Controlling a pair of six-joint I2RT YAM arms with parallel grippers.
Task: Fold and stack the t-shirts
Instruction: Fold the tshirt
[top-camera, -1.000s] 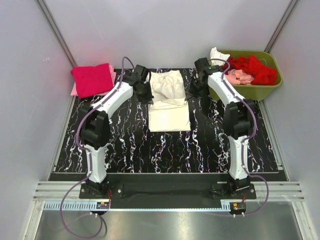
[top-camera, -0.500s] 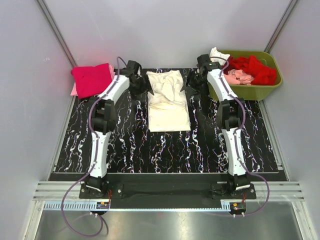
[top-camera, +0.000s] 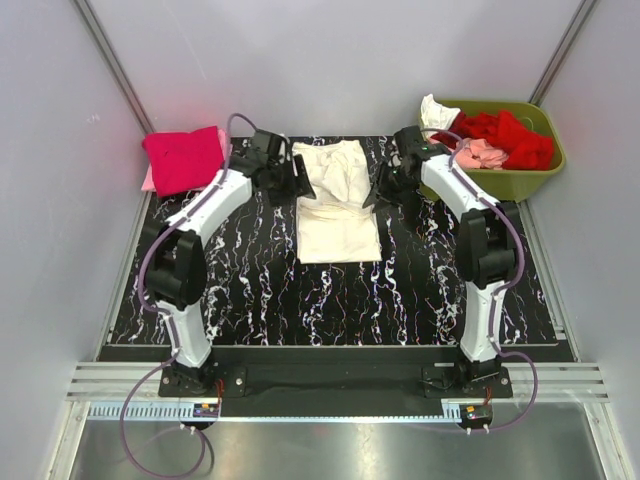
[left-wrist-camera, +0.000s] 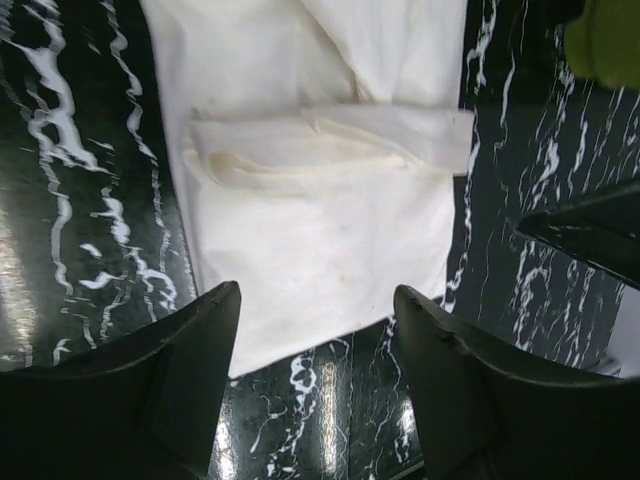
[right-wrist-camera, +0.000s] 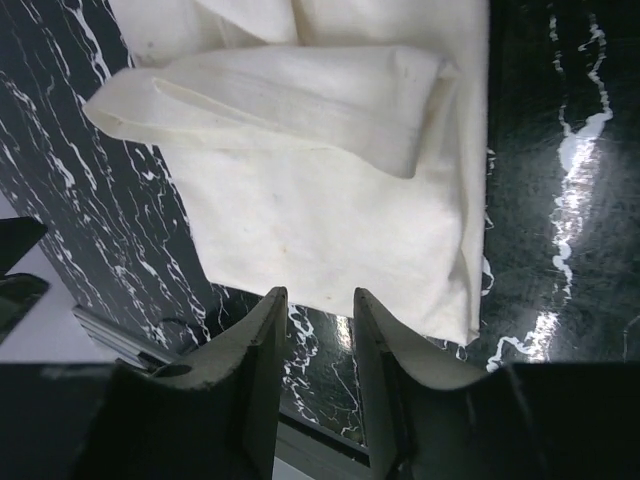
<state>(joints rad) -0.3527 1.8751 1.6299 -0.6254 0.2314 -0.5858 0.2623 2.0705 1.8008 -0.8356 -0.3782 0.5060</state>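
Note:
A large cream-white t-shirt (top-camera: 338, 215) lies flat in the middle of the black marbled mat, its far part folded over in a rumpled band (top-camera: 335, 170). My left gripper (top-camera: 298, 186) hovers just off the shirt's left edge, open and empty. The left wrist view shows the shirt (left-wrist-camera: 320, 220) beyond the wide-spread left gripper (left-wrist-camera: 316, 300). My right gripper (top-camera: 375, 196) hangs by the shirt's right edge. In the right wrist view the shirt (right-wrist-camera: 320, 200) lies past the right gripper (right-wrist-camera: 320, 298), whose jaws stand narrowly apart with nothing between them.
A folded magenta-red t-shirt (top-camera: 183, 158) sits on a pale pink one (top-camera: 149, 181) at the far left corner. The olive-green bin (top-camera: 510, 183) at the far right holds red (top-camera: 505, 135), pink (top-camera: 478, 153) and white (top-camera: 435, 108) shirts. Grey walls close in both sides.
Both grippers have opened and let go of the cream shirt's sides. The arms reached farther back, then came a little nearer again. The shirt lies still.

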